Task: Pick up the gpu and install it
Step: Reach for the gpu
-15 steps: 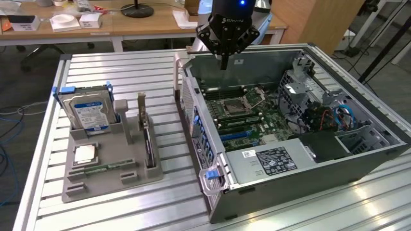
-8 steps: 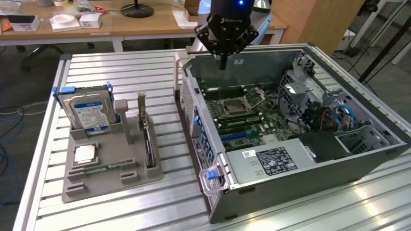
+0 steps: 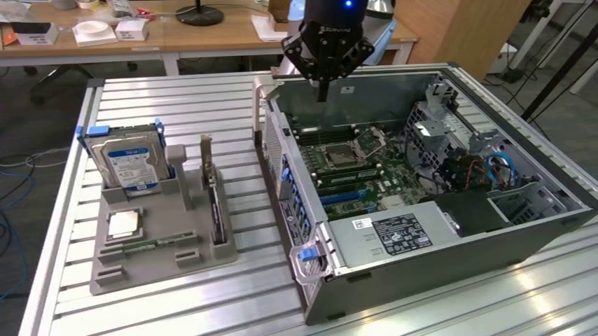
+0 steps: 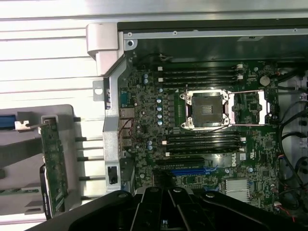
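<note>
The gpu (image 3: 215,208) is a thin dark card with a silvery bracket on one end. It stands on edge in a slot of the grey holder (image 3: 159,269), at the exterior view's left of the open computer case (image 3: 523,231). In the wrist view the gpu (image 4: 54,166) shows as a green-edged card beside the case wall. My gripper (image 3: 323,89) hangs above the far end of the case, over the motherboard (image 3: 351,157), well away from the gpu. Its fingers are shut with nothing between them. The dark gripper (image 4: 166,211) hovers near the blue expansion slot (image 4: 187,171).
The holder also carries an upright silver hard drive (image 3: 131,162), a processor chip (image 3: 123,224) and a narrow green memory stick (image 3: 150,245). Inside the case are the power supply (image 3: 397,234) and cables (image 3: 500,168). Desks with boxes stand behind the slatted metal table (image 3: 187,98).
</note>
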`<state>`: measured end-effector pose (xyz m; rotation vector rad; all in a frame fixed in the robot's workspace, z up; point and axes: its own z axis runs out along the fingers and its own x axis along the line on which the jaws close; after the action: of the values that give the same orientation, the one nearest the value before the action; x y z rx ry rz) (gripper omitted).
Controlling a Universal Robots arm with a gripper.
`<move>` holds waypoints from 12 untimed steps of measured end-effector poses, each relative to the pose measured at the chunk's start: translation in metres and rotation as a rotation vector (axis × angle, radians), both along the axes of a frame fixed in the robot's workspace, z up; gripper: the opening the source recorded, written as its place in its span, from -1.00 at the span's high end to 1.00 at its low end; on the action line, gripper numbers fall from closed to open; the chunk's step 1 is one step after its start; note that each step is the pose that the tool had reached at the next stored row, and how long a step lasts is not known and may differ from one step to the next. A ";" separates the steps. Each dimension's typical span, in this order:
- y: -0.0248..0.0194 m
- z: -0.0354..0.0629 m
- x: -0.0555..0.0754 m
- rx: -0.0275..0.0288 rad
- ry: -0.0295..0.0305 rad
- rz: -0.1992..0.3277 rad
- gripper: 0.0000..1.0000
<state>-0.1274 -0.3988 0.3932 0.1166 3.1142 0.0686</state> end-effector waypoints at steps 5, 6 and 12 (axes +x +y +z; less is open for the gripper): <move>0.0000 0.0000 -0.003 0.0000 0.0000 0.000 0.79; 0.0000 0.0000 -0.003 0.0000 0.0000 0.000 0.79; 0.0000 0.0000 -0.006 -0.0001 0.0000 0.000 0.79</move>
<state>-0.1330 -0.3988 0.3932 0.1165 3.1142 0.0685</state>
